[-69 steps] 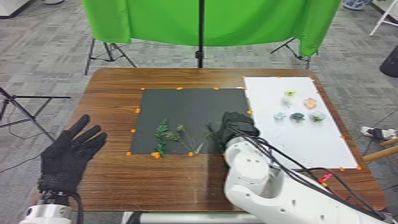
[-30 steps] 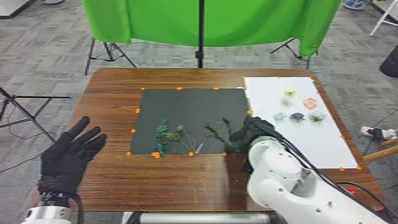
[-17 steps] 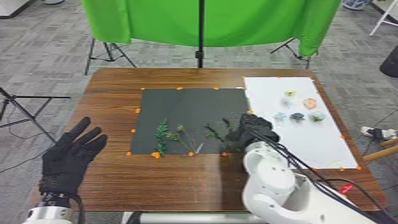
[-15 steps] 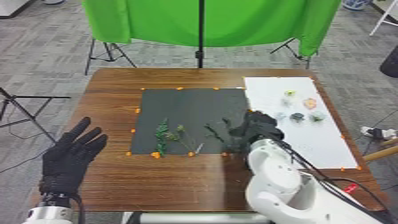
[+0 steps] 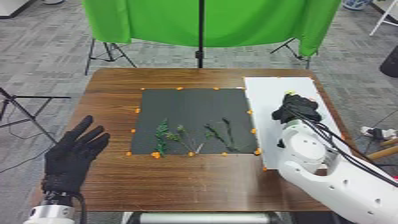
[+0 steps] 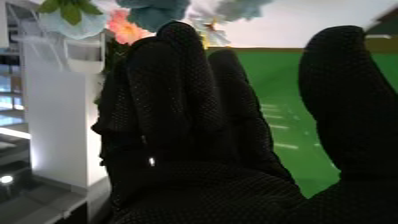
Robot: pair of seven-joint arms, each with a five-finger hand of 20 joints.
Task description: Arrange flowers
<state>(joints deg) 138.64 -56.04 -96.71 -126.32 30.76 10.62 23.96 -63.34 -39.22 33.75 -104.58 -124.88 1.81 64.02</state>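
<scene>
Right robot hand (image 5: 299, 108): over white sheet (image 5: 266, 95), fingers extended, thumb spread, holding nothing. Flowers (image 6: 127, 27): near its fingertips. Green stems (image 5: 163, 135): on black sheet (image 5: 194, 106), left of it. Left robot hand (image 5: 66, 162): open, farther left.

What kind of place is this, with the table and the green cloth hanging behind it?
Probably a lab or studio for trying out robots: there is a green backdrop on a stand, a robot's right hand over the table, and grey carpet tiles on the floor.
</scene>
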